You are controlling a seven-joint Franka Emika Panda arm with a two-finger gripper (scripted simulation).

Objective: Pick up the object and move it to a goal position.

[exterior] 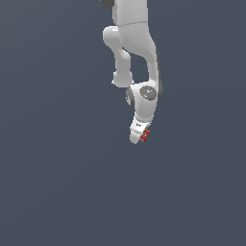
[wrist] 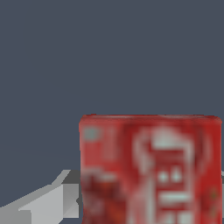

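Note:
In the exterior view the white arm hangs down from the top, and its gripper (exterior: 142, 137) sits at the middle of the picture. A tiny red block (exterior: 145, 135) with pale markings shows at the gripper's tip, on the exterior view's right side of it. In the wrist view the red block (wrist: 151, 168) is very close and fills much of the picture, blurred, with pale markings on its face. One grey finger (wrist: 48, 201) shows beside it, touching its edge. A sliver of the other finger shows on the block's right side. The gripper appears shut on the block.
A plain dark blue-grey surface (exterior: 57, 182) fills the whole background in both views. No other object, container or edge shows.

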